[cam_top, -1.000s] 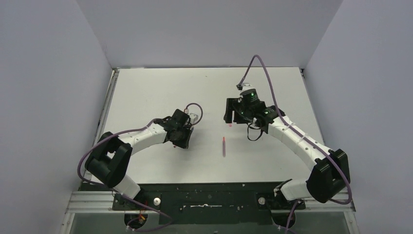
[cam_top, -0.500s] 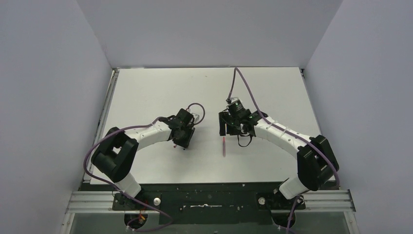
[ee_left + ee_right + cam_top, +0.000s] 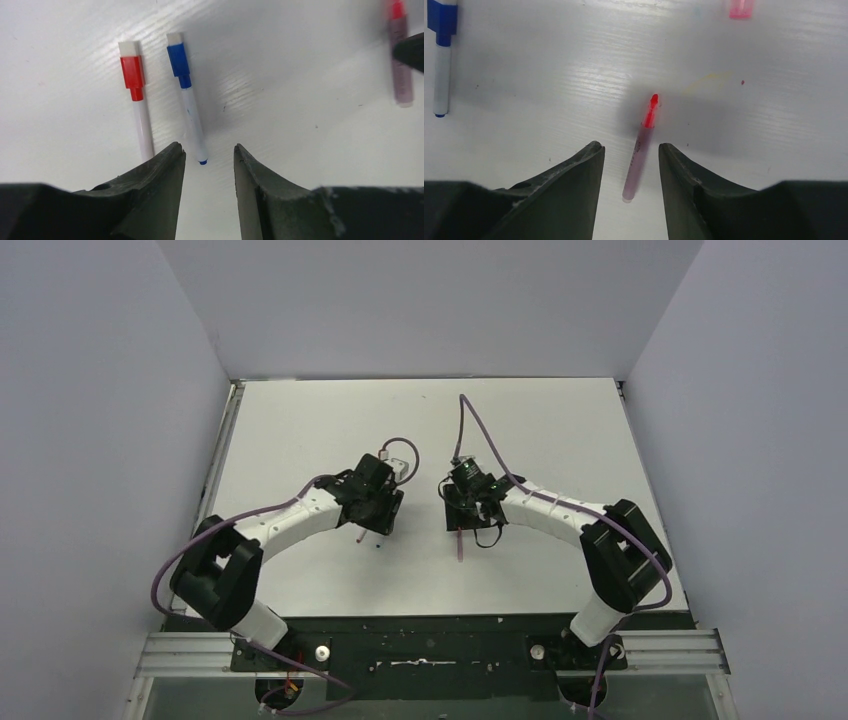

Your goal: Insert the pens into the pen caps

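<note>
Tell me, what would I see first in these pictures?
A pink pen with a glowing red tip lies uncapped, framed by the open right gripper. In front of the open left gripper, a red pen and a blue pen lie side by side, capped.

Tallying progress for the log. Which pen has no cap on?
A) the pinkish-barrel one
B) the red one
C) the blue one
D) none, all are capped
A: the pinkish pen lies with its red tip bare at the open right gripper, and a pink cap lies apart from it. The red pen and blue pen wear caps.
</note>
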Tool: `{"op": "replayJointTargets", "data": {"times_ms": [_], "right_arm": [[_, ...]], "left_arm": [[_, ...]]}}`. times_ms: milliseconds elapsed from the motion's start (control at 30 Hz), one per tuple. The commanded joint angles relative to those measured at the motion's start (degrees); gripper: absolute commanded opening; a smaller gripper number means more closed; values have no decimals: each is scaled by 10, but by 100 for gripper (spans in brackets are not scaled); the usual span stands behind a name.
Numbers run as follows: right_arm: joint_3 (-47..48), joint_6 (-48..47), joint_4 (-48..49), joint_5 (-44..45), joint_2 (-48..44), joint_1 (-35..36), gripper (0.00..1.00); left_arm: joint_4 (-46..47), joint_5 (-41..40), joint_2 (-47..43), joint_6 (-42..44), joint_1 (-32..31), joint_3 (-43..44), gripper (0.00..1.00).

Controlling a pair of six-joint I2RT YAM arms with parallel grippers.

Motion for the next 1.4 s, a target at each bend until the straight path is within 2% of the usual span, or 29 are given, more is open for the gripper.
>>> {"op": "replayJointTargets", "data": {"times_ms": [0,167,733,767,867,1033,1133,1367], "right_arm": [[9,14,11,16,14,10,44],[8,21,3,47,26,15,37],[11,31,5,76,77,36,28],[11,32,5,78,80,37,24],[13,32,-4,89,92,42,0],[22,28,-6,112,84,50,0],[17,10,40,102,34,49,0],[48,21,137,72,-76,17,0]], "left_arm": [[-3,8,-55,0,3,39,39],[-17,26,-87,5,11,45,39],[-39,36,-144,11,35,45,39],[-39,37,-145,11,37,44,39],[-42,39,-147,15,40,45,39],[-40,43,-156,16,46,44,39],[-1,82,-178,12,48,19,40],[237,220,-252,-67,45,-124,40]]}}
